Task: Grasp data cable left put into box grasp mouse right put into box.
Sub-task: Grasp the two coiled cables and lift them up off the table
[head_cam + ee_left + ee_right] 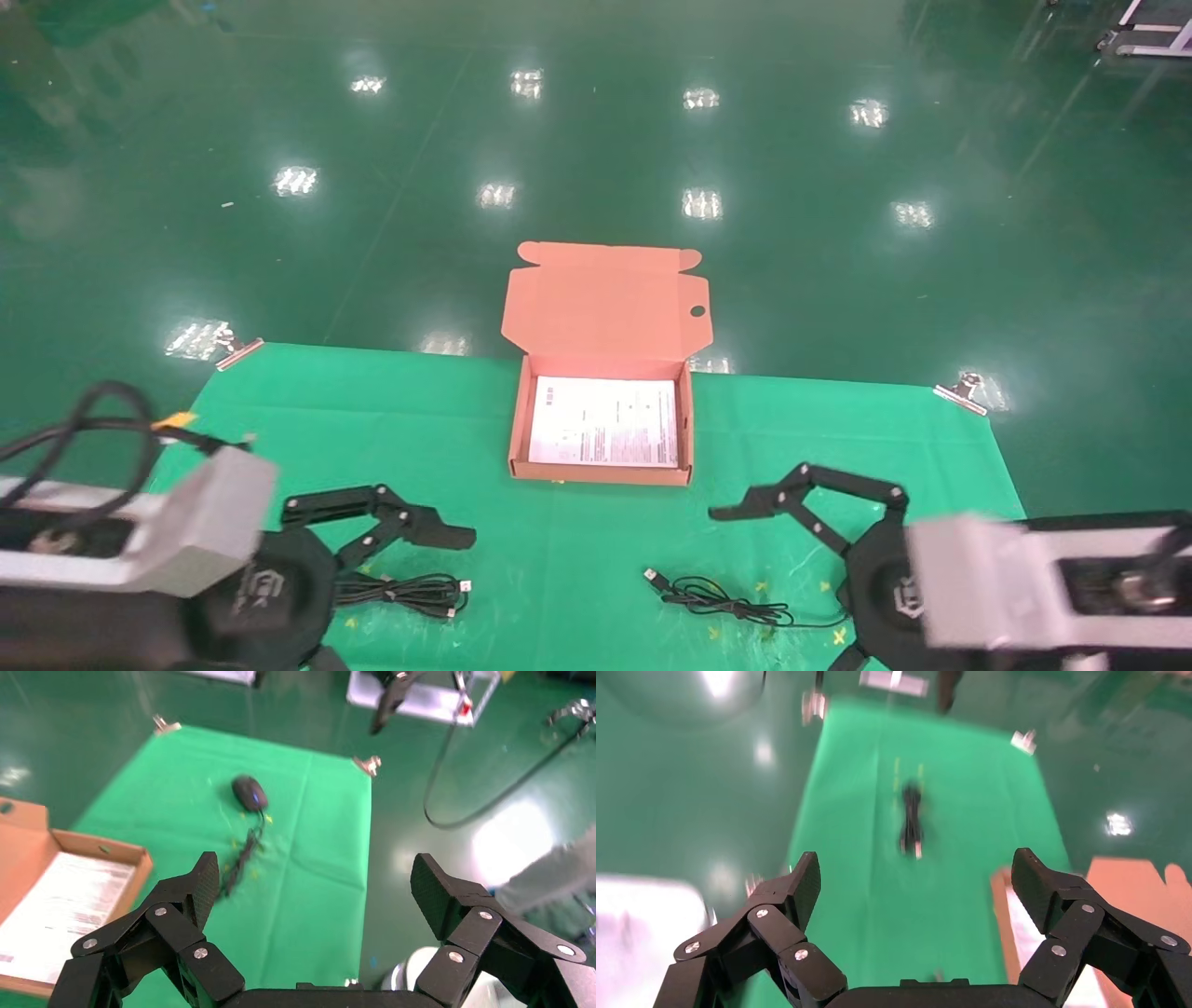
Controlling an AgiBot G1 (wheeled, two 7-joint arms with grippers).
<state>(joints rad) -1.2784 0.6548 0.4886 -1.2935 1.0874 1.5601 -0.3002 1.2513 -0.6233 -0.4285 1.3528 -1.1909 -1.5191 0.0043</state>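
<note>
The orange-brown box [601,473] stands open at the far middle of the green cloth, lid up, with a white printed sheet inside. The data cable [410,594] lies bundled on the near left; it also shows in the right wrist view [911,815]. My left gripper [438,582] is open high above it, empty [314,881]. The mouse [250,792] lies on the cloth, its cord [717,601] trailing toward the middle; my right arm hides the mouse in the head view. My right gripper [745,582] is open and empty over the cord [916,871].
The green cloth [559,559] covers the table, held by metal clips at its far corners [237,349] [964,391]. Glossy green floor lies beyond. The box also shows in the left wrist view [98,850] and the right wrist view [1011,917].
</note>
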